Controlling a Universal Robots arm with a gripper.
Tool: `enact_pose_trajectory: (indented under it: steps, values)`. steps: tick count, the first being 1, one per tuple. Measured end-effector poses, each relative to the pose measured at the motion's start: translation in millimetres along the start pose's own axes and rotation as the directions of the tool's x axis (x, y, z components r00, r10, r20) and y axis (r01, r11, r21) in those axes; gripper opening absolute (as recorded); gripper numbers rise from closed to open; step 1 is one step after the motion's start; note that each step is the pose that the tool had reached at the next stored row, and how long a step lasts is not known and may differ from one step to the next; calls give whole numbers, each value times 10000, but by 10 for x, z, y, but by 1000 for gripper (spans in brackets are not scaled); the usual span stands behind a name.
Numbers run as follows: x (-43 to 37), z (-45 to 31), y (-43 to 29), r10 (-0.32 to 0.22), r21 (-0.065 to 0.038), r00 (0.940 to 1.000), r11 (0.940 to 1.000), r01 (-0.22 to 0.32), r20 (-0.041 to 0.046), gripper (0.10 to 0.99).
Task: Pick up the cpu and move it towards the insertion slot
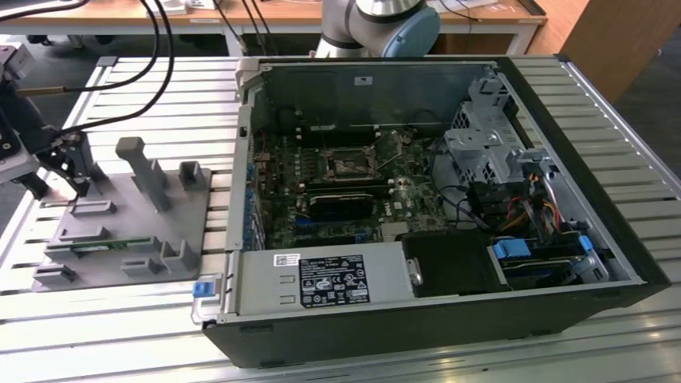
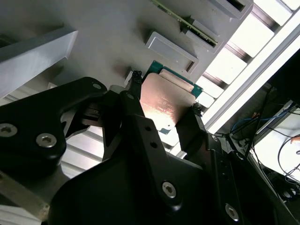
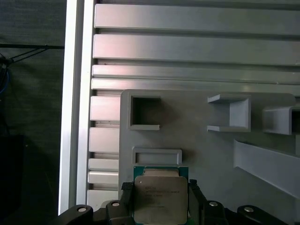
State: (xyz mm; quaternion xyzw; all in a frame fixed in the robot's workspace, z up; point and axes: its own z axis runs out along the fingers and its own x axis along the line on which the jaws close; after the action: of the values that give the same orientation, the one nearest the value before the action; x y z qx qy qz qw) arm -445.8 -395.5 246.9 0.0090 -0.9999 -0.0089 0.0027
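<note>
Shows pick-up step, end effector (image 2: 166, 93) clamped on cpu (image 3: 160, 199) at left-frame gray tray (image 1: 181, 215); likely requires lifting toward mid-frame insertion slot (image 1: 349, 165).

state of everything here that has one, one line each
cpu, gripped at two opposite edges, silver top showing
hand, shut on the cpu, over the gray tray
insertion slot, no chip in it
computer case, side open, board exposed
memory stick, seated in the gray tray
</note>
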Motion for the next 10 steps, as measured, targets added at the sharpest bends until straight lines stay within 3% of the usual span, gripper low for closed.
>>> enact_pose_trajectory:
  steps: [10]
  values:
    - [0, -53, 1, 0, 0, 10000, 10000, 0, -1, 545]
